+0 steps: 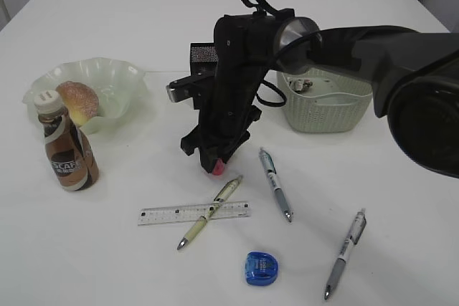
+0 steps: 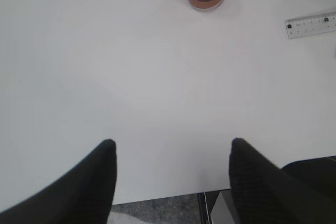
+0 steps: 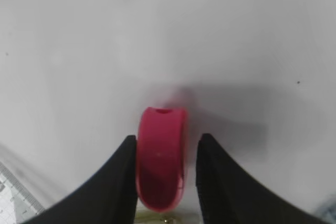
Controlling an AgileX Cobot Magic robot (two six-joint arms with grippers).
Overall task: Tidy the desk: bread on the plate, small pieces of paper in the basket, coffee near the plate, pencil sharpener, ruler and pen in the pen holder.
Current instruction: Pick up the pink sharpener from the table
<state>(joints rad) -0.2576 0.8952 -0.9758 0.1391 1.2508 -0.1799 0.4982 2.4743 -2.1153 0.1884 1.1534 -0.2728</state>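
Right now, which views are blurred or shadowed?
Right wrist view: the pink pencil sharpener is soft, with a grey shadow smeared right on the desk. Left wrist view: evenly lit, the fingers blurred. Exterior view: sharp on the pens, the near arm out of focus.

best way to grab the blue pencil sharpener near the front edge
The small blue translucent plastic pencil sharpener lies flat and clear of the pens. Come straight down from above and close the pincer across its two flatter sides, at mid-body; its low, rounded shape probably slips otherwise.
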